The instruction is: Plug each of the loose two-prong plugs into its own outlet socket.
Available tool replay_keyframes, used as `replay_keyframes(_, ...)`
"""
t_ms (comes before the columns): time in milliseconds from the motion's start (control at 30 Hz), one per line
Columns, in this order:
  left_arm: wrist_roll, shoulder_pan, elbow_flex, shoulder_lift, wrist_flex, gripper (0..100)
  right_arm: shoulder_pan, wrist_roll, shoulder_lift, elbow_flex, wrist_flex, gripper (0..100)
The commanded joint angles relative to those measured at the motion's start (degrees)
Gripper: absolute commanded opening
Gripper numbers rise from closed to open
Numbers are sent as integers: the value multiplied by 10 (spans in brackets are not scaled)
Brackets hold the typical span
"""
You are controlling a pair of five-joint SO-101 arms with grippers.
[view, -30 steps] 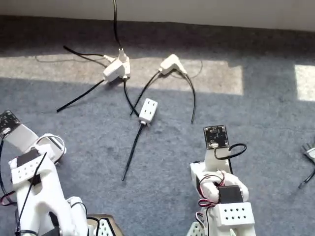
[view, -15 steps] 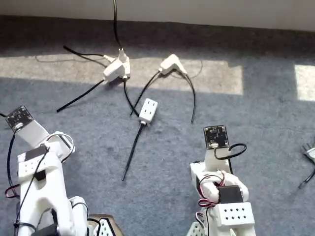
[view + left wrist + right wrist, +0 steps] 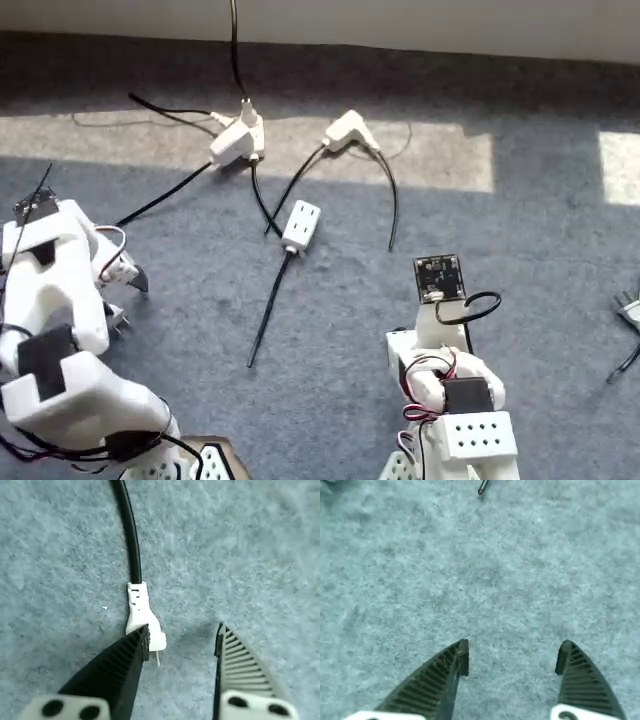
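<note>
**Left arm comes down over a plug**

In the last second the left arm (image 3: 50,290) has moved a lot. It was tucked in the near corner, and now it has come down close to the grey carpet (image 3: 520,260).

The left gripper (image 3: 182,632) now hangs just above the carpet. Its claw is apart and it holds nothing. A small white two-prong plug (image 3: 141,622) lies flat on the carpet right by the tip of the black finger (image 3: 120,670). The plug is at the side of the gap, not in the middle of it. Its black cord (image 3: 129,535) runs away from the claw, and its little metal prongs (image 3: 157,658) point back toward the claw.

The right arm (image 3: 445,385) has not moved at all. The right gripper (image 3: 512,655) sits over the carpet with its claw apart too, and it holds nothing.

The white outlet block (image 3: 301,225) lies in the middle of the carpet, where it was a second ago. It is well apart from the left claw.

I think the left arm is getting ready to pick up this plug. It has not grabbed it yet. The claw likely has to slide over a bit so the plug sits between both fingers. The plug is small and flat, so it could slip or get pushed away.
</note>
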Motion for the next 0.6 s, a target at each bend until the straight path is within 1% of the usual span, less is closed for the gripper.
replay_keyframes(0, -16, -57, -88, 85, 107, 231, -6, 10, -2, 1, -7, 278)
replay_keyframes(100, -52, -105, -117, 100, 142, 231, -6, 10, -2, 1, -7, 278)
replay_keyframes(200, -55, -140, -103, 100, 146, 231, -6, 10, -2, 1, -8, 278)
replay_keyframes(267, -55, -152, -94, 97, 146, 231, -6, 10, -2, 1, -9, 278)
replay_keyframes(467, -55, -149, -95, 100, 146, 231, -6, 10, -2, 1, -9, 278)
replay_keyframes(567, -52, -127, -95, 96, 147, 230, -6, 10, -2, 1, -9, 278)
